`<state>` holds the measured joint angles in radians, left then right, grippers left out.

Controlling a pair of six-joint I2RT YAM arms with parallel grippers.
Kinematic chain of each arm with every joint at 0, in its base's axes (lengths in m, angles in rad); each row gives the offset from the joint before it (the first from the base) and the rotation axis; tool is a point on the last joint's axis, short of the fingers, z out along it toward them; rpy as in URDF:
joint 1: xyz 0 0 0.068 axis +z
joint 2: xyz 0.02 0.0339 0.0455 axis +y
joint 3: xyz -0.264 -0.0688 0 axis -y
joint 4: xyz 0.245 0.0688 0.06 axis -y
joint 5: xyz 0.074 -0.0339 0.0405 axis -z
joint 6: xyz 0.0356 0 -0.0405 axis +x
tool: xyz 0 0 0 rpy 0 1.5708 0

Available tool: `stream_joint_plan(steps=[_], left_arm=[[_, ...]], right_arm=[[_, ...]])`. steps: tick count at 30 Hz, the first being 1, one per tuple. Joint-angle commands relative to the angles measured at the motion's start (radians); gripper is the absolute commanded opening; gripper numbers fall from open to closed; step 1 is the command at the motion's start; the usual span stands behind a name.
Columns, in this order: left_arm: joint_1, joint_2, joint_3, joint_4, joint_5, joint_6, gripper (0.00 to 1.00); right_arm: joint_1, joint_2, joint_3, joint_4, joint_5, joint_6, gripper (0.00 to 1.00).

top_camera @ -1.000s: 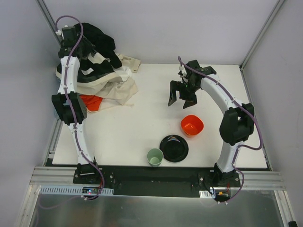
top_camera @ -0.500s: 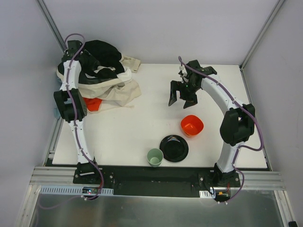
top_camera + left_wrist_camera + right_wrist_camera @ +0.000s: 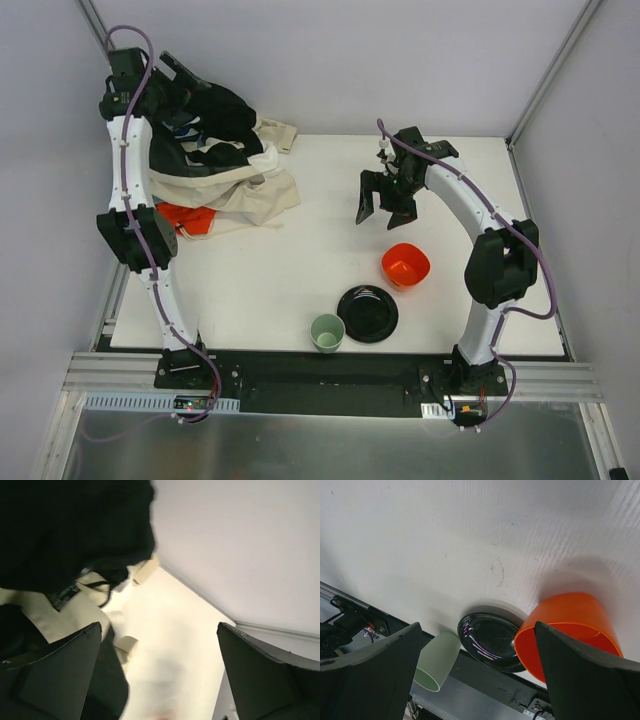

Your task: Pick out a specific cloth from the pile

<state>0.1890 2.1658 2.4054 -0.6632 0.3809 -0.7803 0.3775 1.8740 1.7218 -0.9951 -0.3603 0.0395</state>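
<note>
Cloth [image 3: 186, 217] peeks out at lower-left edge of pile [image 3: 235, 190], long axis left-right | left jaws spread, nothing between, upper left of frame | right jaws spread, empty, centre frame | your left arm nearer.

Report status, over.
Left gripper open, high at far corner of pile. Right gripper open above table. Orange-red cloth half under beige fabric, ungrabbed.

**Three views, two overlaps**

My overhead camera looks down from above the near edge and takes in the whole table [image 3: 300, 290]. The left wrist view sits high and close, facing across the pile [image 3: 60, 525] toward the back wall [image 3: 240, 540]. The right wrist view looks down at the bowl [image 3: 570, 625], plate [image 3: 487, 640] and cup [image 3: 437, 662], which the overhead view also shows.
</note>
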Motion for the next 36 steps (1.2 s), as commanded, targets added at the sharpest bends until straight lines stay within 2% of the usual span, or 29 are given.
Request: stream_joint_plan(steps=[1, 7, 16, 19, 22, 25, 27, 36], left_arm=[[-0.017, -0.185, -0.023, 0.045, 0.098, -0.03, 0.99], [-0.051, -0.42, -0.299, 0.045, 0.075, 0.056, 0.99], [-0.098, -0.791, -0.932, 0.017, 0.059, 0.122, 0.99], [-0.105, -0.872, -1.112, 0.011, 0.072, 0.116, 0.99], [-0.106, -0.89, -1.236, 0.011, 0.056, 0.128, 0.99], [-0.108, -0.838, -1.289, 0.011, 0.029, 0.133, 0.99], [-0.108, -0.773, -1.272, 0.013, 0.033, 0.141, 0.98], [-0.099, -0.45, -1.004, -0.01, -0.054, 0.187, 0.97]], right_arm=[[-0.003, -0.061, -0.001, -0.016, -0.014, -0.013, 0.96], [-0.003, -0.07, -0.027, -0.004, -0.019, -0.015, 0.96], [-0.003, -0.049, -0.027, 0.006, -0.034, -0.02, 0.96], [-0.003, -0.038, -0.022, 0.006, -0.043, -0.02, 0.96], [-0.005, -0.035, -0.021, 0.007, -0.045, -0.02, 0.96], [-0.005, -0.036, -0.021, 0.007, -0.042, -0.02, 0.96], [-0.003, -0.041, -0.028, 0.007, -0.039, -0.02, 0.96], [-0.003, -0.055, -0.041, 0.009, -0.025, -0.021, 0.96]])
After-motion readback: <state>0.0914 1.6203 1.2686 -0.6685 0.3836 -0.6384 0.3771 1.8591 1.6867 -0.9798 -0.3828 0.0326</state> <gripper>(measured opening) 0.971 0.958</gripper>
